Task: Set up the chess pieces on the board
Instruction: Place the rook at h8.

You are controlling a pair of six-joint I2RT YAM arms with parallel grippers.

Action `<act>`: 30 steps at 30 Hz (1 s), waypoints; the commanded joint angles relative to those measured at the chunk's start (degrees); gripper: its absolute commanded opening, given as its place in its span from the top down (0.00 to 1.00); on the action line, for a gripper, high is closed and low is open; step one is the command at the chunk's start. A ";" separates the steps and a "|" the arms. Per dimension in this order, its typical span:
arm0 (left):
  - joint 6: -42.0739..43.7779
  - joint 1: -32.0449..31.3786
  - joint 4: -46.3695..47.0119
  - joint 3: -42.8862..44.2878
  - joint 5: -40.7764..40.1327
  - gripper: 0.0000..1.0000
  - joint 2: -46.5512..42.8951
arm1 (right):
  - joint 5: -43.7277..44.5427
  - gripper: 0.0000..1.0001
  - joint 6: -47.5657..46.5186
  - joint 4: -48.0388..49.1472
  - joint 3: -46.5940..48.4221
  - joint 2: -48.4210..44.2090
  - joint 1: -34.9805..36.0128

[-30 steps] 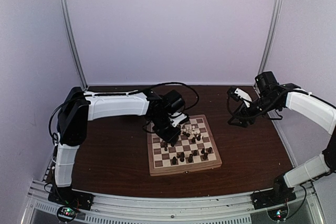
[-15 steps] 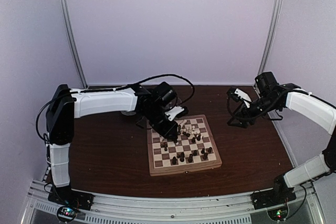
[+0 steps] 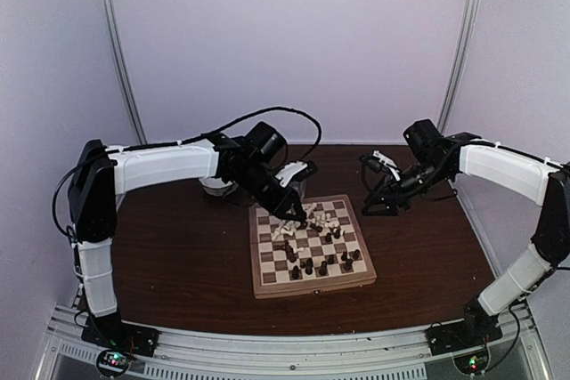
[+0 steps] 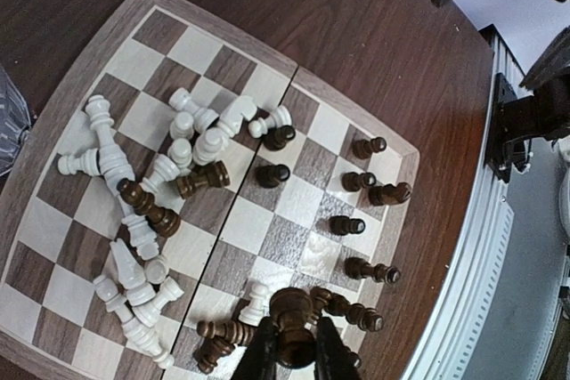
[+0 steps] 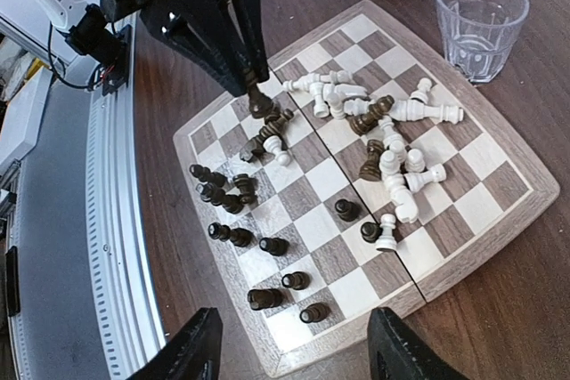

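Note:
The board point(image 3: 312, 289) lies mid-table, also in the left wrist view point(image 4: 298, 202) and the right wrist view point(image 5: 485, 206). Cream chess pieces point(image 4: 142, 175) lie toppled in a heap with a few dark ones on its far half point(image 3: 322, 218). Several dark pieces point(image 4: 365, 193) stand or lie along the near rows point(image 5: 232, 198). My left gripper point(image 4: 294, 351) is shut on a dark brown piece point(image 4: 294, 318), held above the board's left side point(image 3: 294, 211). My right gripper point(image 5: 294, 344) is open and empty, hovering off the board's right side point(image 3: 374, 195).
A clear drinking glass point(image 5: 481, 11) stands on the table just beyond the board's far edge. A white object point(image 3: 214, 186) sits behind the left arm. Dark brown tabletop surrounds the board; the metal rail point(image 5: 116, 220) runs along the near edge.
My left gripper has moved back and up from the board's left side with the dark piece. My right arm has swung left, closer to the board.

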 commanded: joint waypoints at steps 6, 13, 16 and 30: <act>1.58 0.39 -8.10 -2.55 -1.84 0.98 -10.37 | 5.19 0.42 -0.58 1.17 -4.11 -5.38 0.94; 1.74 -4.09 -11.90 -11.79 -8.40 0.98 -15.96 | 11.68 0.40 -1.48 2.47 -6.02 -8.44 0.50; 1.27 -7.45 -12.64 -13.59 -11.92 0.97 -15.85 | 12.26 0.40 -1.86 2.22 -6.07 -8.09 0.32; -0.56 -12.95 -12.42 -14.81 -22.74 0.96 -10.66 | 12.90 0.39 -2.13 1.92 -6.24 -7.28 -0.08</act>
